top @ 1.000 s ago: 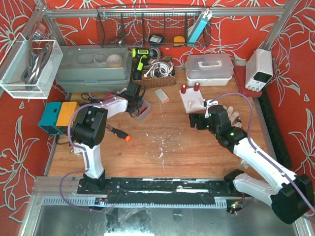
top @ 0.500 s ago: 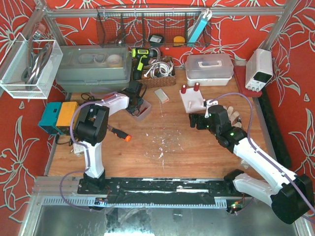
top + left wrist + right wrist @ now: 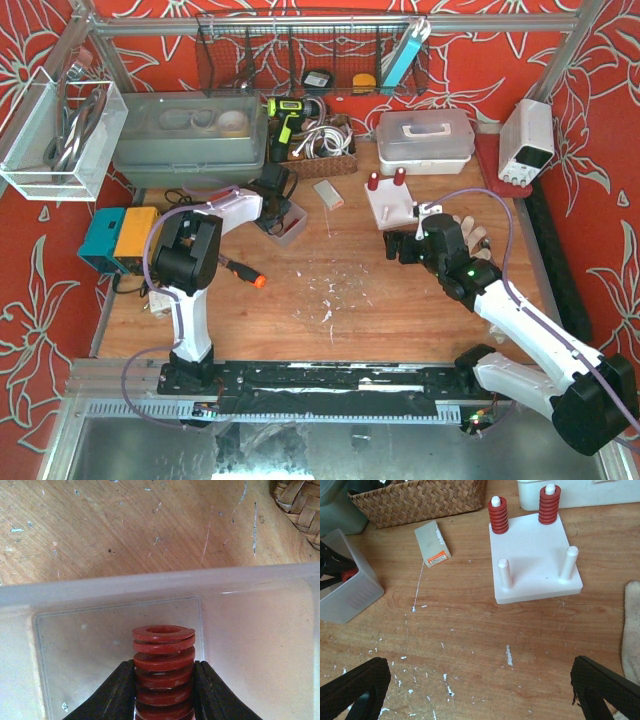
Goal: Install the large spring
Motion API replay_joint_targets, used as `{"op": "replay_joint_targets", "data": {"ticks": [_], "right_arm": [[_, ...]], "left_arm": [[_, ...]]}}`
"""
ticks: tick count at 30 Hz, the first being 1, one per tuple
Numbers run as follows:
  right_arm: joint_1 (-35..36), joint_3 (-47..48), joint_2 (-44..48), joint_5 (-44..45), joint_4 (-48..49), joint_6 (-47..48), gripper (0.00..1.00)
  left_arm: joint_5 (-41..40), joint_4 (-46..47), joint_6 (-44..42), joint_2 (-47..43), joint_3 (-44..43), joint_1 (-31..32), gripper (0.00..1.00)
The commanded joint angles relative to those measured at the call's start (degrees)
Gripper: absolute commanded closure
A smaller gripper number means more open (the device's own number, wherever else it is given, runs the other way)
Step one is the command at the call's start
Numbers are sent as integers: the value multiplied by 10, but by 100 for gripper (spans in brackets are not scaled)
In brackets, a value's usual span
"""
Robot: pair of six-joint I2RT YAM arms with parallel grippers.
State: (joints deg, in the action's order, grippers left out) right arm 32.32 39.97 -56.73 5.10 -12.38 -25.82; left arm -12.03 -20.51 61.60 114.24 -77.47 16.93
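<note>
Since the earlier frames the left arm has nudged its wrist a little further over the bin, and its fingers have drawn together; the right arm has barely shifted.

The large red spring [image 3: 164, 647] sits low in the centre of the left wrist view, inside a translucent plastic bin [image 3: 260, 630]. The left gripper [image 3: 164, 680] pinches it across the lower coils, one black finger pressed to each side. That grip leaves the top coils and the open end ring free, which I judge is meant to let that end slide over a peg. Its long axis runs up the frame, in line with the fingers, and the open ring points toward the bin's far wall. Whether any part of it rests on the bin floor I cannot tell.

In the top view the bin [image 3: 290, 225] lies left of centre, well apart from the white peg base [image 3: 532, 555] in the upper right of the right wrist view. Two rear pegs carry red springs [image 3: 497, 515]. Two front pegs [image 3: 505, 573] stand bare, so one of them is the likely target.

The right gripper [image 3: 480, 690] hangs spread wide, holding nothing, near the base's lower edge. It looks placed to take the spring from the left gripper. A wicker basket [image 3: 415, 497] sits at the upper left of that view.
</note>
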Motion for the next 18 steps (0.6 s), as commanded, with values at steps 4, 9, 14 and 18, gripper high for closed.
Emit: {"op": "replay_joint_targets", "data": {"ticks": [4, 9, 14, 18], "right_arm": [[5, 0, 3, 15, 2, 6, 1], [4, -2, 2, 17, 3, 5, 1], [4, -2, -1, 18, 4, 5, 1], [5, -2, -1, 19, 4, 5, 1]], "left_arm": [[-27, -29, -3, -15, 0, -2, 79], [-38, -22, -10, -48, 7, -2, 81], [-48, 4, -27, -93, 33, -1, 83], [-49, 45, -53, -144, 66, -1, 84]]}}
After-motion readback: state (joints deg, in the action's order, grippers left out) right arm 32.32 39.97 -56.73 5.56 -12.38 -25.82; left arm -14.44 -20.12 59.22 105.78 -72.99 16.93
